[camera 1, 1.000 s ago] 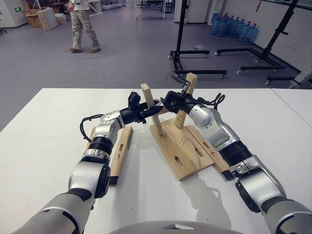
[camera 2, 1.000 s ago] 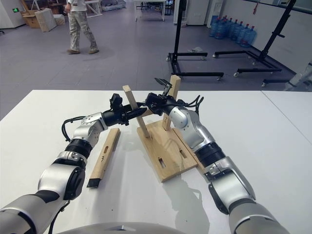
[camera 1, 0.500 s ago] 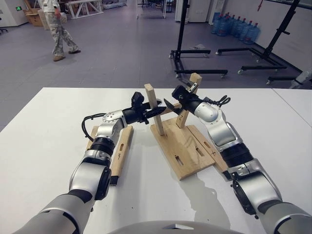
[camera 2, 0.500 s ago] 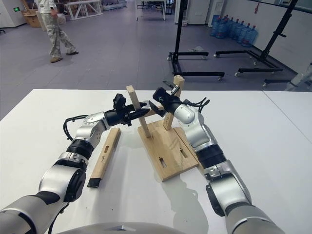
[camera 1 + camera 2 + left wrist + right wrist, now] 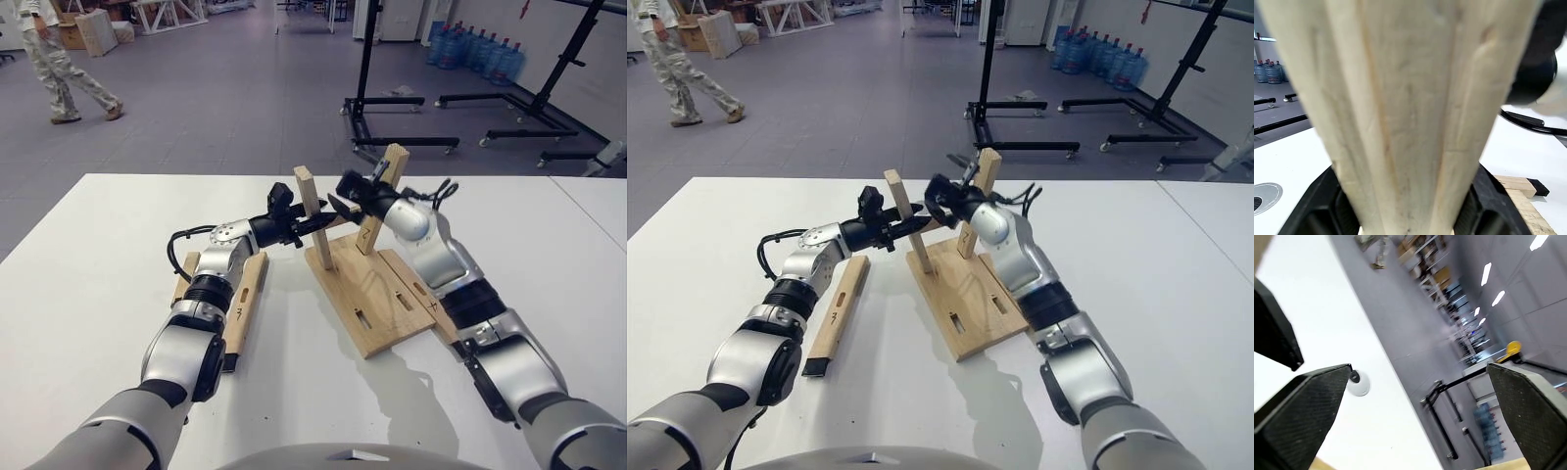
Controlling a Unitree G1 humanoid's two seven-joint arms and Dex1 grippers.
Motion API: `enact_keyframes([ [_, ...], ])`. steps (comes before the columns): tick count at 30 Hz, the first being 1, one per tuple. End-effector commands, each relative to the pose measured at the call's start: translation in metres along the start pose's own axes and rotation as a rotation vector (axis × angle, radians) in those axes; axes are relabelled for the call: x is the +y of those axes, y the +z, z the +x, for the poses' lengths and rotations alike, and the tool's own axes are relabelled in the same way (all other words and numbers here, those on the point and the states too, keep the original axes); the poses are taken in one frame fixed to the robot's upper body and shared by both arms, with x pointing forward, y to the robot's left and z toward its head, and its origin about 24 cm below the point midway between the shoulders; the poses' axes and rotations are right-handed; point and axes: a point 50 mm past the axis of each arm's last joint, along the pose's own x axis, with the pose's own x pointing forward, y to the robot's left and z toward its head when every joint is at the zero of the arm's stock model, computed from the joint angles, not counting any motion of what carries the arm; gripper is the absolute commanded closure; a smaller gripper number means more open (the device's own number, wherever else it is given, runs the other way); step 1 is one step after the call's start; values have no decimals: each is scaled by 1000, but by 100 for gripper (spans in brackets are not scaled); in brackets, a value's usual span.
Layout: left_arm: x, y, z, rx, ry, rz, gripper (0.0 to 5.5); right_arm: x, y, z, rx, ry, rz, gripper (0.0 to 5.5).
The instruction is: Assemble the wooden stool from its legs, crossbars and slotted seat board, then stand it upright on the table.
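L gripper (image 5: 311,224): clamped on L leg at mid-height, black fingers (image 5: 1320,215) either side of the wood.
L leg (image 5: 312,217): in L gripper's grip, standing tilted, foot on seat board's far end.
R gripper (image 5: 1418,372): spread wide, nothing between; just right of L gripper, between the two legs, near their tops.
R leg (image 5: 378,201): just right of R gripper, leaning, foot on seat board.
seat board (image 5: 382,299): flat on table below both grippers, slots up.
loose leg (image 5: 243,294): flat beside L forearm, nearer the robot than L gripper, black end toward robot.
table (image 5: 88,294): white, under all.
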Motion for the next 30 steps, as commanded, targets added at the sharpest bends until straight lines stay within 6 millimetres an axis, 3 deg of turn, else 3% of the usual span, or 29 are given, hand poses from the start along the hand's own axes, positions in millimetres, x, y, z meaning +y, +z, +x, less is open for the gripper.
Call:
enact_keyframes([
  [1,-7,-35,-7,138,15,-65,349,104,-70,-33,264,329,48,41],
  [2,-7,-35,-6,141,16,-66,312,108,-71,-35,268,335,61,41],
  [12,-7,-33,-8,140,23,-35,158,102,-69,-30,259,304,85,41],
  [16,-6,-29,-29,149,45,-3,99,91,-60,-23,222,249,164,41],
  [19,-8,-24,-64,138,133,13,99,59,-29,-10,86,143,299,41],
  [22,-16,-14,-100,118,279,33,99,20,6,-2,-54,63,323,41],
  [26,-25,26,-140,-3,667,52,99,-40,53,-5,-228,-52,433,41],
  [30,-24,62,-157,-70,978,-28,99,-72,66,-16,-257,-124,436,41],
])
